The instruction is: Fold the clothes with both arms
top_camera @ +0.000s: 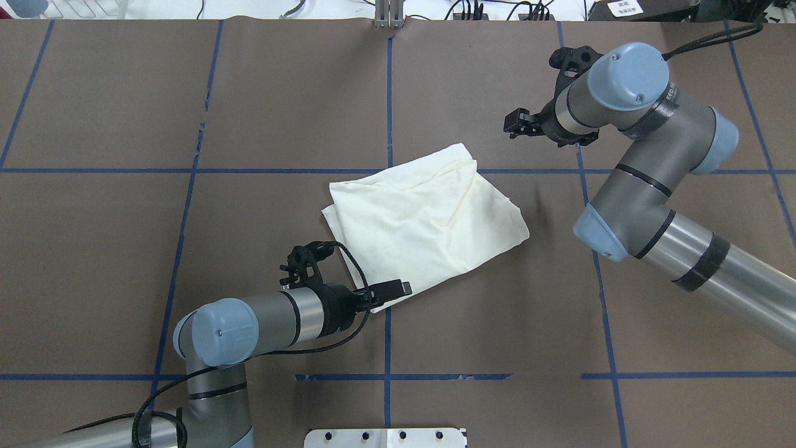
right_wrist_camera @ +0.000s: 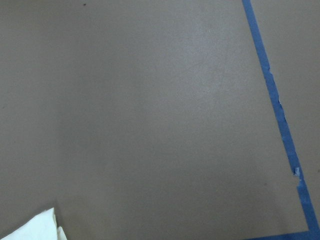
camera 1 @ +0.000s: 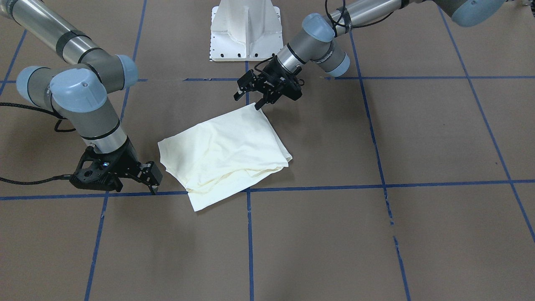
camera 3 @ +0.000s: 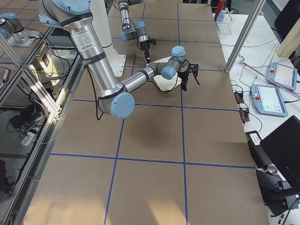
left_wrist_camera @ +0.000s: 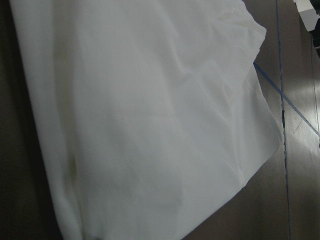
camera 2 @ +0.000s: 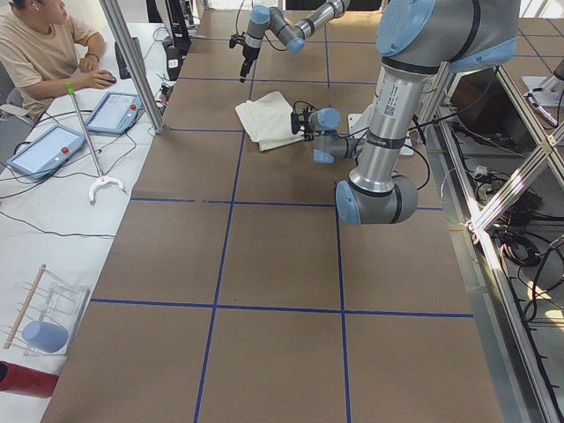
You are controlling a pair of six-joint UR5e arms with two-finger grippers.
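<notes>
The cream shirt (camera 1: 225, 146) lies folded into a rough rectangle at the table's middle, plain side up, with no print showing. It also shows in the overhead view (top_camera: 429, 218). My left gripper (camera 1: 249, 100) hovers low at the shirt's corner nearest the robot, with its jaws apart and nothing in them; from above it shows at that same corner (top_camera: 404, 289). The left wrist view is filled with the shirt (left_wrist_camera: 150, 125). My right gripper (camera 1: 154, 186) is open and empty, off the shirt's far side, apart from it (top_camera: 509, 122). The right wrist view shows only a shirt tip (right_wrist_camera: 35, 227).
The brown table surface carries a grid of blue tape lines (camera 1: 249, 234). The white pedestal base (camera 1: 245, 29) stands at the robot's edge. An operator (camera 2: 40, 44) sits beyond the table with tablets (camera 2: 113, 110). Metal poles (camera 3: 243, 35) stand at the far edge.
</notes>
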